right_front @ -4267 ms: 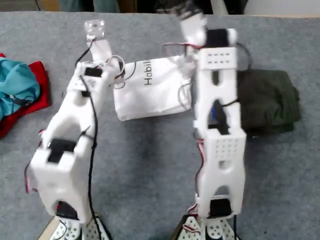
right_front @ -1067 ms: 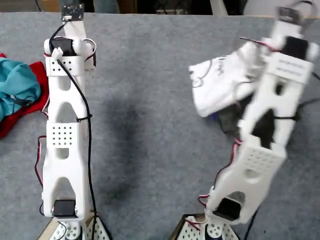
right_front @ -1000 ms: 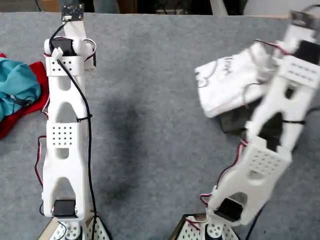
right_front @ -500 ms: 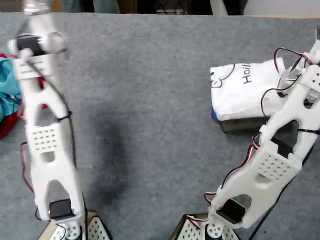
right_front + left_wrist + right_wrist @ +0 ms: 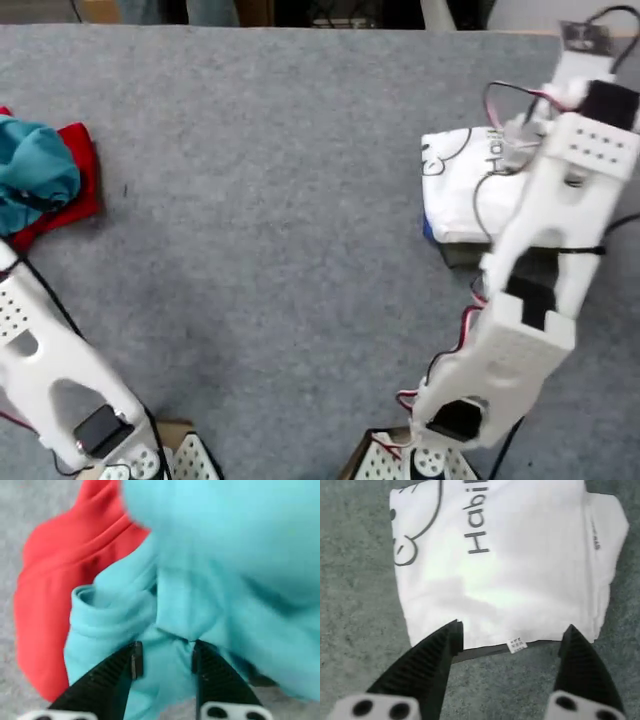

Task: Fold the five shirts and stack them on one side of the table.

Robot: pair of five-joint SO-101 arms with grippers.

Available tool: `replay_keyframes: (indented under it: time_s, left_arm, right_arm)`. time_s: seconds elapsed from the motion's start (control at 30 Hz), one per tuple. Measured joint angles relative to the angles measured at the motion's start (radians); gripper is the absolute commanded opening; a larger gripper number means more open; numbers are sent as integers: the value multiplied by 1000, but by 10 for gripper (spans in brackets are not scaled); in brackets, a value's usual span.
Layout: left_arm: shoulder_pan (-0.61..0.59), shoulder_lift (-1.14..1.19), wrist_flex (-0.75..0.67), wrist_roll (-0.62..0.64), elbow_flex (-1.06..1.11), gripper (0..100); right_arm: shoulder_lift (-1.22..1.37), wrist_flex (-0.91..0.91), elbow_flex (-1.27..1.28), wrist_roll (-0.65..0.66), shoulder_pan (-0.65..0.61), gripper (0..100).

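The left fingers (image 5: 117, 672) stood a narrow gap apart, their tips against the teal shirt (image 5: 225, 580), with a raised fold of the cloth lying between them; whether they pinched it could not be told. The teal shirt was crumpled and lay partly over the red shirt (image 5: 50, 580), which spread out on one side of it. The high view placed this pair at the left edge of the grey worktop (image 5: 280, 200): the teal shirt (image 5: 35, 175) bunched on top, the red shirt (image 5: 80, 170) showing beyond it, and the left arm (image 5: 50, 370) leaning out to that side from its base.

The right fingers (image 5: 432, 657) were spread wide and held nothing, poised above the near edge of the white shirt (image 5: 500, 565). That shirt was folded to a rough rectangle with its dark print facing up and a small label at its edge. A dark shirt (image 5: 485, 651) showed as a thin strip beneath it. From the high view the white shirt (image 5: 465, 185) lay on the right side of the worktop, on the dark shirt (image 5: 460, 255), with a blue edge (image 5: 428, 230) peeping between them. The right arm (image 5: 540, 250) stretched across the pile.
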Motion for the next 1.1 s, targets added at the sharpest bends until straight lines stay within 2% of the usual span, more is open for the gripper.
replay_keyframes:
  time_s: [0.03,0.37,0.53,0.67,0.8,0.97,1.1]
  left_arm:
    - [-2,23,-6,-2,0,24]
    - [23,95,8,-5,-137,27]
    - [71,-57,12,-5,-46,27]
    - [153,-310,12,26,236,27]
    - [322,-634,0,72,690,27]
    - [605,-1103,-196,63,1313,27]
    - [830,-1514,-308,-37,1755,38]
  right_arm:
    - [-12,0,8,0,-14,258]
    - [-204,2,12,0,-48,251]
    - [-315,2,77,0,-48,251]
    - [-399,2,170,0,-48,251]
    - [-473,2,226,0,-48,251]
    - [-514,2,230,-2,-41,251]
    - [-516,2,233,0,-41,253]
